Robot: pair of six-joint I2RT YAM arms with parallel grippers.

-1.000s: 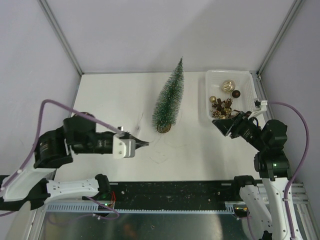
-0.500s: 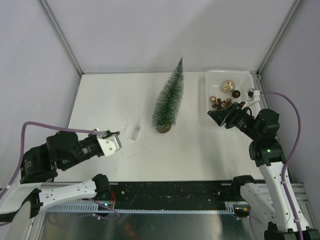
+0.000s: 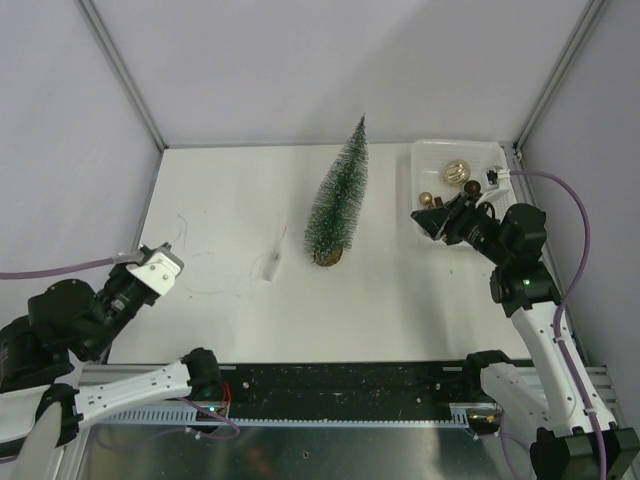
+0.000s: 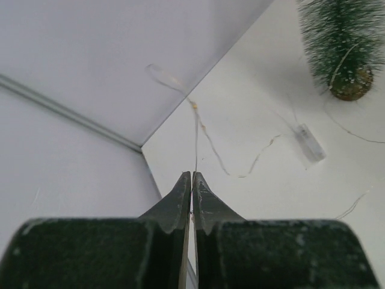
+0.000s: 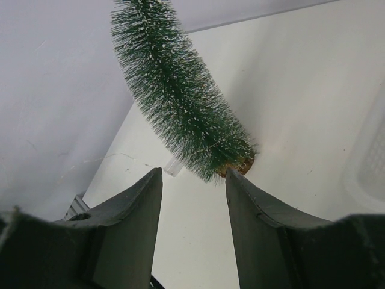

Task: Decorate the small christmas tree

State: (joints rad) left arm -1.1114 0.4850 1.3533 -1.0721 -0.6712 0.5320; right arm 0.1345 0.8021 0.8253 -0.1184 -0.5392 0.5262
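Tree [image 3: 338,200] stands between left tool [image 4: 192,177], pinching light wire [image 4: 196,132], and half-open right tool [image 3: 430,215].

The counter [image 3: 220,190] carries one small christmas tree [image 3: 338,205], one thin light wire [image 4: 207,135] with one clear battery box [image 3: 271,264] on the left, and one white basket [image 3: 455,146] at the far right. In the basket show one large gold ball [image 3: 457,171], one small gold ball [image 3: 425,199] and one dark ball [image 3: 473,187]; the rest cannot be counted.

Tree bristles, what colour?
Dark green, frosted white; the small christmas tree shows best in the right wrist view.
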